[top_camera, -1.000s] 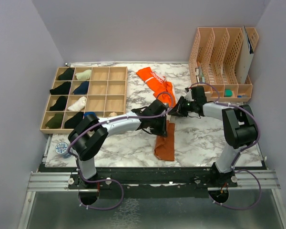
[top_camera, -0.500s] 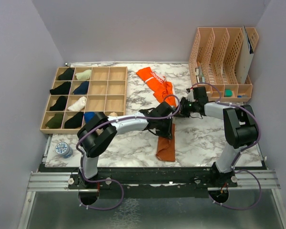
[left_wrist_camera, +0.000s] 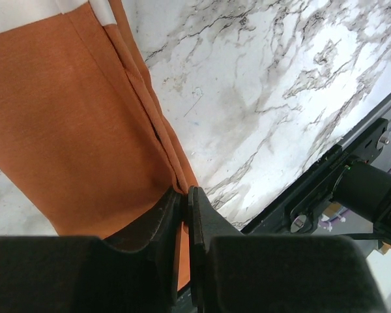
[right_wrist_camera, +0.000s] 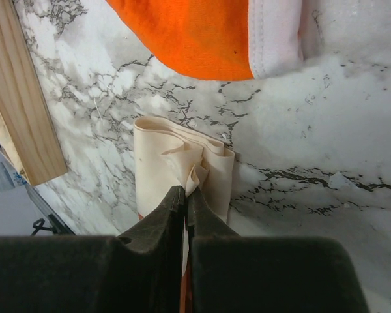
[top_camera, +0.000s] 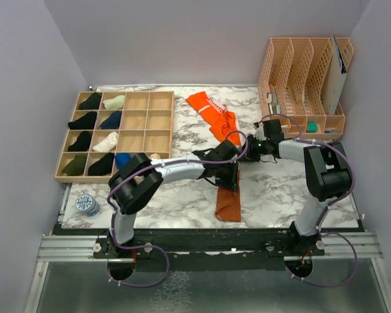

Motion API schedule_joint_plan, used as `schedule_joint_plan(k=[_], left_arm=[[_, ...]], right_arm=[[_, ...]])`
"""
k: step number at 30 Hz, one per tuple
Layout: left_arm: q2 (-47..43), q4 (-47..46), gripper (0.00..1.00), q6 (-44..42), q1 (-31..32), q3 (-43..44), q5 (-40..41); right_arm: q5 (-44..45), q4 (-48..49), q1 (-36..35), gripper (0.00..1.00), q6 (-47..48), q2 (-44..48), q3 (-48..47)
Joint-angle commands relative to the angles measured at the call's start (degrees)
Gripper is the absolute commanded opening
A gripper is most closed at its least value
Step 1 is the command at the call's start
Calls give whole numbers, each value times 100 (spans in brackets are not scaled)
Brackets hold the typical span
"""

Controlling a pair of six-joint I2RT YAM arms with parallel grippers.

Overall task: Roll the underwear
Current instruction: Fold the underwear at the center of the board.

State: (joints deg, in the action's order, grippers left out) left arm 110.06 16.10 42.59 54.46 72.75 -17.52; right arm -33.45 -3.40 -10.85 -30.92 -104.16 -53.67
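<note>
Surface: marble-pattern table (top_camera: 280, 189), white with grey veins; plain pale walls on three sides.
Hidden: in the top view the arms cover the upper end of the rust-brown underwear (top_camera: 229, 203).
Cloth: it lies front centre as a narrow, matte, folded strip; the orange underwear (top_camera: 212, 109) lies crumpled behind it.
Grips: left gripper (left_wrist_camera: 184, 190) nips the strip's long hem; right gripper (right_wrist_camera: 185, 189), fingers almost together, pinches its creased cream waistband.

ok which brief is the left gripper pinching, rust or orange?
The rust-brown brief, the one nearer the front edge: the left gripper is shut on its side edge. The bright orange brief lies farther back.
</note>
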Motion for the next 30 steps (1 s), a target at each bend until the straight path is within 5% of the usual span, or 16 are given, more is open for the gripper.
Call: schedule_joint_plan(k=[1, 9, 17, 22, 30], left_arm=[[129, -89, 15, 39, 65, 19, -219], [244, -239, 35, 161, 65, -56, -273], [-305, -660, 57, 242, 65, -297, -367], [-903, -880, 61, 280, 57, -701, -164], [-1897, -747, 62, 420, -140, -1636, 683]], right_arm=[[290, -135, 48, 12, 229, 25, -88], [296, -501, 48, 38, 502, 81, -385], [1486, -1500, 48, 44, 729, 384, -805], [1696, -1732, 48, 38, 690, 583, -792], [-12, -669, -23, 15, 191, 740, -229]])
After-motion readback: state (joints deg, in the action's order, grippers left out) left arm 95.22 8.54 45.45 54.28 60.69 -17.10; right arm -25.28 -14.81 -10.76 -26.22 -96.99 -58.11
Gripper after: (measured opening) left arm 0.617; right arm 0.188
